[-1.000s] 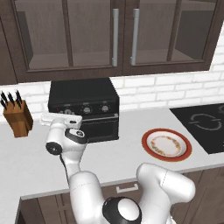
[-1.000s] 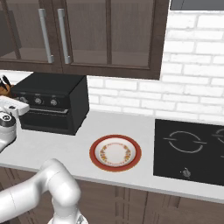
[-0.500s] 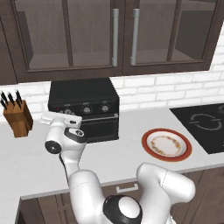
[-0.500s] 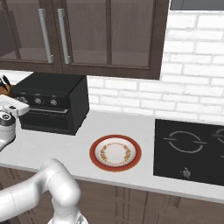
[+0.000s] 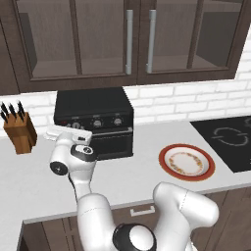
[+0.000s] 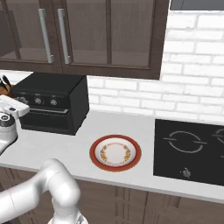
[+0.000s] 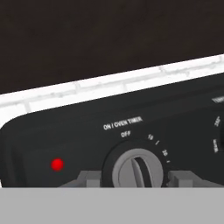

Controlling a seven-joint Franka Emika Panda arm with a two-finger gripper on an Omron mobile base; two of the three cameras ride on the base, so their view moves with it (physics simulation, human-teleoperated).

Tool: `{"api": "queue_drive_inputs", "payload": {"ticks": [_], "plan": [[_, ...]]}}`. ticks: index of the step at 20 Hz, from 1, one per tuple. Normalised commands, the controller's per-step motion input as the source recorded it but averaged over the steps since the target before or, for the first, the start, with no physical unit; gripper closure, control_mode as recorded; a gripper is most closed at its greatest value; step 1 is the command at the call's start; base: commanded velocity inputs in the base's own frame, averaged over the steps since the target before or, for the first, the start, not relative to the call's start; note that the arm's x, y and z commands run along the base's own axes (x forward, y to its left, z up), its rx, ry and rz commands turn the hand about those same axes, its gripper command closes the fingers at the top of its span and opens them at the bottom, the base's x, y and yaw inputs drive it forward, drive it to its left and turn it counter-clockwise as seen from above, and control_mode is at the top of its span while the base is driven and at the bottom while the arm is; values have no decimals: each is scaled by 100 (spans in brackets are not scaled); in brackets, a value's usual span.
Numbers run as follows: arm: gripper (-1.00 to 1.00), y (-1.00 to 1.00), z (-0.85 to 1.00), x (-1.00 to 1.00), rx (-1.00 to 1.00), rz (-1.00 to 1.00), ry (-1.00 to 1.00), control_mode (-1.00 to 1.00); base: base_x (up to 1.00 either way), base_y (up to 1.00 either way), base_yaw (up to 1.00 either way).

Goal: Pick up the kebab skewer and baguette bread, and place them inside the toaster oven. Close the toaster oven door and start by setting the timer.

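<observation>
The toaster oven (image 5: 93,105) (image 6: 48,87) stands black and boxy at the back of the counter, and the toaster oven door (image 5: 112,144) (image 6: 43,120) is closed. My gripper (image 5: 73,127) (image 6: 17,105) (image 7: 133,179) is up against the left end of its control panel. In the hand view the timer knob (image 7: 138,168), labelled ON / OVEN TIMER, sits between my two fingertips (image 7: 87,179), which flank it with a narrow gap, so the jaws stand open. A red light (image 7: 57,165) glows left of the knob. The kebab skewer and the baguette bread are hidden.
A red-rimmed plate (image 5: 186,162) (image 6: 115,153) lies on the counter right of the oven. A knife block (image 5: 19,132) (image 6: 3,85) stands to the oven's left. A black cooktop (image 5: 228,139) (image 6: 188,148) is at the far right. Glass-door cabinets hang above.
</observation>
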Motion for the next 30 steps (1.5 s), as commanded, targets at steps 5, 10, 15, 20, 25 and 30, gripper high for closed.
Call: {"api": "queue_drive_inputs", "payload": {"ticks": [5,10,15,20,25,30], "plan": [[100,-10,-2,11,20,1,-14,-100,0,0,0],[100,-9,0,19,24,0,-10,-100,0,0,0],[100,0,0,30,26,0,-8,-100,0,0,0],[100,0,0,31,24,0,-5,-100,0,0,0],[100,8,3,9,18,0,-4,-100,0,0,0],[100,3,2,0,12,0,-5,-100,0,0,0]]}}
